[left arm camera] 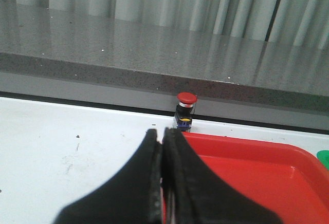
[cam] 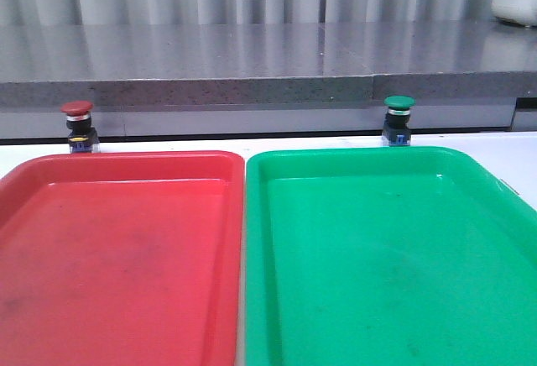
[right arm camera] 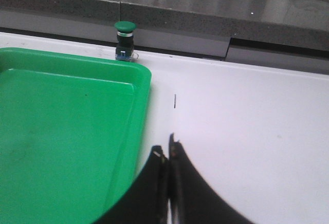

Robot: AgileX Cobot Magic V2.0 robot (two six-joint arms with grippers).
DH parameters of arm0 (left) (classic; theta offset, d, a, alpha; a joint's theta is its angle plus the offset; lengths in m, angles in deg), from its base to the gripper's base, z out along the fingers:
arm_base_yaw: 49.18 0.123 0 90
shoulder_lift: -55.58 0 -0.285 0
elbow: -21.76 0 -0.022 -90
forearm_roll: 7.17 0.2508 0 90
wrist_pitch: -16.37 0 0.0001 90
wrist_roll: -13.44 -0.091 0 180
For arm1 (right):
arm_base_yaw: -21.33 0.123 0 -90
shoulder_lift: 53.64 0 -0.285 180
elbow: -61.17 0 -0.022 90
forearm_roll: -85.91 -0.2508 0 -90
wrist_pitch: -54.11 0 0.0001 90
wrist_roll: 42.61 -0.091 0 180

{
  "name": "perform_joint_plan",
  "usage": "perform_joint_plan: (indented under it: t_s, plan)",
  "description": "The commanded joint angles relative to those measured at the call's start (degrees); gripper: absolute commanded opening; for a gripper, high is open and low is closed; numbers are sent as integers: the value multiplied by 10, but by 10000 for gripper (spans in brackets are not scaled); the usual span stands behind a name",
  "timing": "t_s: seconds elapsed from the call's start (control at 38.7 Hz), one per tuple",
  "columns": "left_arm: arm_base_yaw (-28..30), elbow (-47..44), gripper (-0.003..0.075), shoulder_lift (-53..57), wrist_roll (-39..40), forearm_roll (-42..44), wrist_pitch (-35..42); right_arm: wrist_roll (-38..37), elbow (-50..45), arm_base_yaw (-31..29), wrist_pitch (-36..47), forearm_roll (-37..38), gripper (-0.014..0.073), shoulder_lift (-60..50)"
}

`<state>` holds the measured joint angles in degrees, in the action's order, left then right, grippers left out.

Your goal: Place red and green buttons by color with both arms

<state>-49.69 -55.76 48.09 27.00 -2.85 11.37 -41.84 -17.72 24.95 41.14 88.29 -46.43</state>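
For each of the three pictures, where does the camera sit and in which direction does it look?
Front view: looks forward over the red tray and green tray to the red button, green button and grey ledge; no arm shows.
Left wrist view: on the left arm, over the table's left side, facing the red button; the shut left gripper shows.
Right wrist view: on the right arm, right of the green tray, facing the green button; the shut right gripper shows.
Shared: each wrist view shares its button and tray with the front view.

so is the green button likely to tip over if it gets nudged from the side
Probably yes: the green button stands upright, tall and narrow, with a cap wider than its body, so it looks top-heavy. The rounded cap may also be slippery; its blocky base seems the steadier place to grip.
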Motion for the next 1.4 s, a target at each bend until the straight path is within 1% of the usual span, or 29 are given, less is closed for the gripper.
perform_joint_plan:
  t_s: [0.0, 0.8, 0.96, 1.06, 1.16, 1.22, 1.29, 1.37]
  plan:
    - [1, -14, -20, 10, 5, -5, 50, 3, 4, -4, 48, 0, -121, -9]
    - [1, -14, -20, 10, 5, -5, 50, 3, 4, -4, 48, 0, -121, -9]
    - [1, -14, -20, 10, 5, -5, 50, 3, 5, -4, 65, 0, -121, -9]
    - [1, -13, -20, 10, 5, -5, 80, 3, 5, -4, 93, -1, -121, -9]
    - [1, -10, -20, 10, 5, -5, 161, 3, 10, -4, 130, -1, -121, -9]
    - [1, 4, -20, 10, 5, -5, 181, 3, 24, -4, 140, -1, -121, -9]
    - [1, 43, -20, 6, 5, -5, 162, 3, 54, -4, 134, -1, -120, -9]
    - [1, 89, -20, -7, 5, -5, 109, 3, 96, -4, 111, -1, -120, -5]
